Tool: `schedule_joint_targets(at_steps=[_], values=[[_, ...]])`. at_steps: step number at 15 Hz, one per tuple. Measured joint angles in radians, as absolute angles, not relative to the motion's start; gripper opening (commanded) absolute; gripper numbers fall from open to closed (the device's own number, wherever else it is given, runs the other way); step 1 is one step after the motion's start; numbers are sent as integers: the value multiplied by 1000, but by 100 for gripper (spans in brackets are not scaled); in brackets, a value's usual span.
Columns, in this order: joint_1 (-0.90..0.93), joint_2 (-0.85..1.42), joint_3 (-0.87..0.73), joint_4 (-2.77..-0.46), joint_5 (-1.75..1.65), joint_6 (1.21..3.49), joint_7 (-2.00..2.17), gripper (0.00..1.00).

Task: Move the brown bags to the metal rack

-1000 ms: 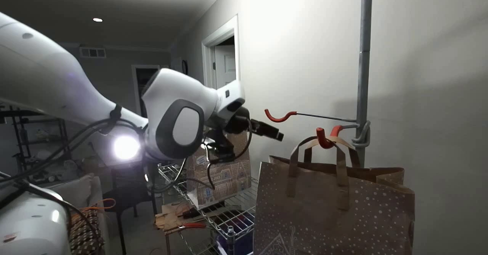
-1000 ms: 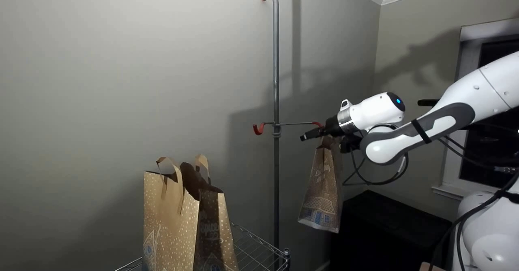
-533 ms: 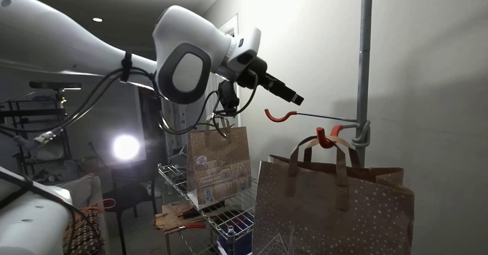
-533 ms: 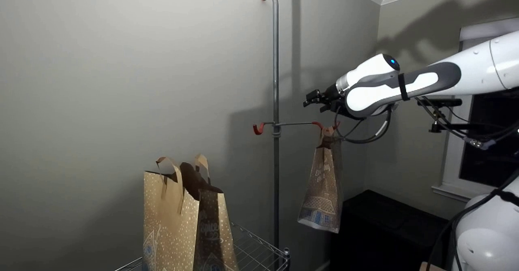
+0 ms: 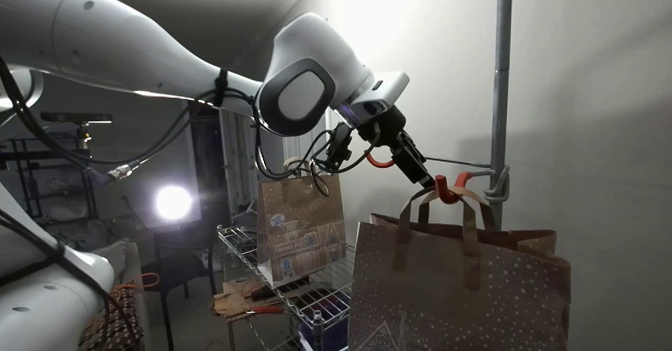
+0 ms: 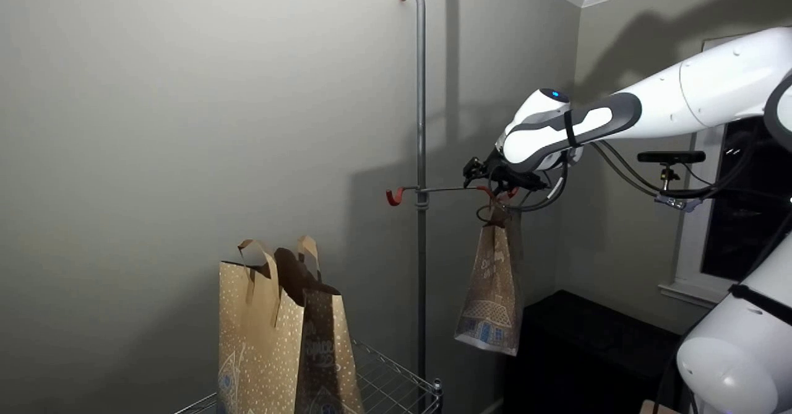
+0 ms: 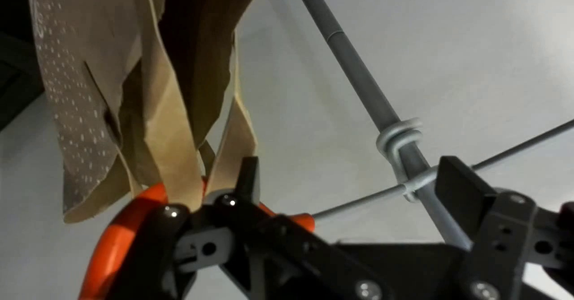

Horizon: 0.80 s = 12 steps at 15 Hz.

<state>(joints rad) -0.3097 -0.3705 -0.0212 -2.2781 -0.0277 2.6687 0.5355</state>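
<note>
One brown bag (image 5: 457,301) hangs by its paper handles from a red hook; the same hanging bag (image 6: 490,290) shows from its narrow side in another exterior view. The second brown bag (image 5: 302,230) stands upright on the metal rack (image 5: 317,318), and this standing bag (image 6: 263,327) is closest to the camera elsewhere. My gripper (image 5: 424,172) slants down beside the hook, close to the handles. In the wrist view the gripper (image 7: 353,174) is open, its fingers wide apart. The handles (image 7: 172,156) lie left of the left finger, outside the jaws; whether they touch it I cannot tell.
A grey pole (image 6: 421,104) carries the hooks on wire arms. The loaded red hook (image 7: 119,237) passes behind my left finger in the wrist view. Another red hook (image 6: 393,197) sticks out opposite. A black box (image 6: 594,340) sits behind the hanging bag.
My arm first rose, then reached across toward the loaded hook, and the gripper now tilts down beside the handles. Both bags have stayed where they were.
</note>
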Motion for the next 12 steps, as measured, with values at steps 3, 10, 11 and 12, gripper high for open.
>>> schedule_joint_targets(at_steps=[3,10,11,12], values=[[-321,-358,-4,-2235,-32,2600,606,100],[-303,-408,6,-2182,-32,2424,646,100],[-303,-431,5,-2182,-35,2393,646,100],[-307,-455,5,-2182,-51,2363,647,100]])
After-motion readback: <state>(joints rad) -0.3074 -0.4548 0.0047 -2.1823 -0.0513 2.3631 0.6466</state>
